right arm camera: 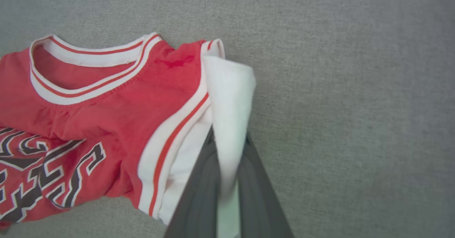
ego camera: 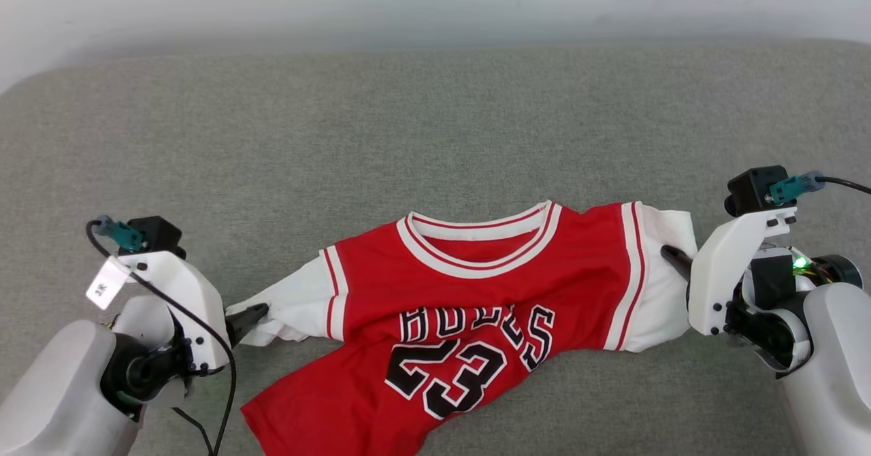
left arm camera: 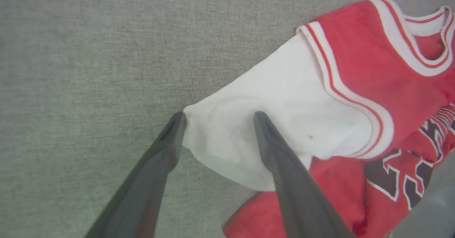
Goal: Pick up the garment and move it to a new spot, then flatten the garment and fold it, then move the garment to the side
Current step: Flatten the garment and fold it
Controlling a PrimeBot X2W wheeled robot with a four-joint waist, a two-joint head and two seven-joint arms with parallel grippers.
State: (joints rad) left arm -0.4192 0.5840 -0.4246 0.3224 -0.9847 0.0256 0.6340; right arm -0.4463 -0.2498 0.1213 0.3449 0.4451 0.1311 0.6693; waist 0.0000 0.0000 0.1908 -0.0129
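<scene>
Grey fabric surface [ego camera: 435,136] bears the red, white-sleeved jersey T-shirt [ego camera: 476,286]; my right gripper [right arm camera: 229,142] pinches one sleeve, left gripper [left arm camera: 220,120] gapes around the other, presumably to stretch it flat

Left gripper [ego camera: 253,314]: long dark grey tapered fingers [left arm camera: 284,181], white angular shell [ego camera: 184,292] with black screws [ego camera: 203,341], black camera block [ego camera: 155,233], teal connector [ego camera: 122,235], looping black cable [ego camera: 228,388], white tag [ego camera: 105,284] with small dark print. Right gripper [ego camera: 670,255]: same build, green light [ego camera: 800,263] at wrist. Forearms [ego camera: 54,388] pale grey, rounded; wrist joints [ego camera: 139,372] black.
</scene>
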